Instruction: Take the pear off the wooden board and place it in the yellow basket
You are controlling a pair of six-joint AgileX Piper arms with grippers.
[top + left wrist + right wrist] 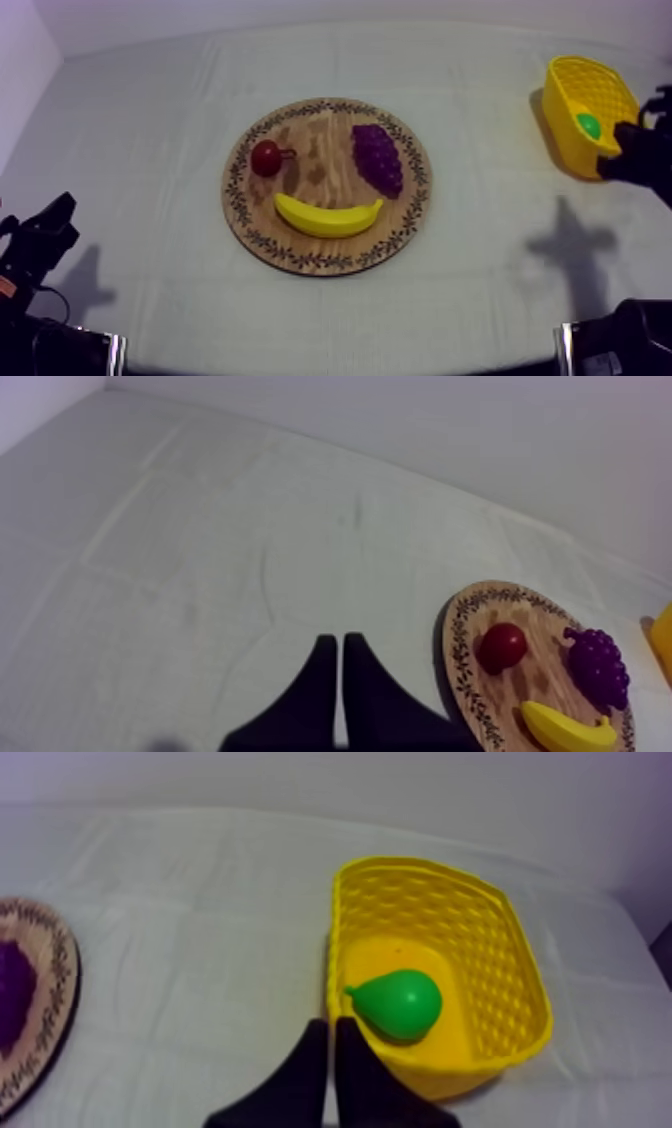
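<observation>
Pear [400,1002]: one green toy, lying on the floor of the one yellow basket [520,967], with its narrow end toward the basket wall on the board's side. The right wrist view looks down into the basket and shows the whole pear. The top view gives only a small green patch of it over the basket wall, and places the basket near the far right corner of the tabletop [150,120]. One round wooden board [320,150] sits at the middle of the tabletop, well apart from the basket. It carries three fruits: one small red fruit [266,158] on its left part, one bunch of grapes [377,158] on its right part, and one banana [328,216] along its near rim, ends curving up. The left wrist view shows the same board and three fruits from the side. The right gripper [327,1022] hangs above the basket's near side, well higher than the pear and not touching it; its two black fingers are pressed together, holding nothing. The left gripper [335,638] sits low by the near left corner, pointing over bare cloth with the board off to one side, its fingers likewise pressed together and empty.
</observation>
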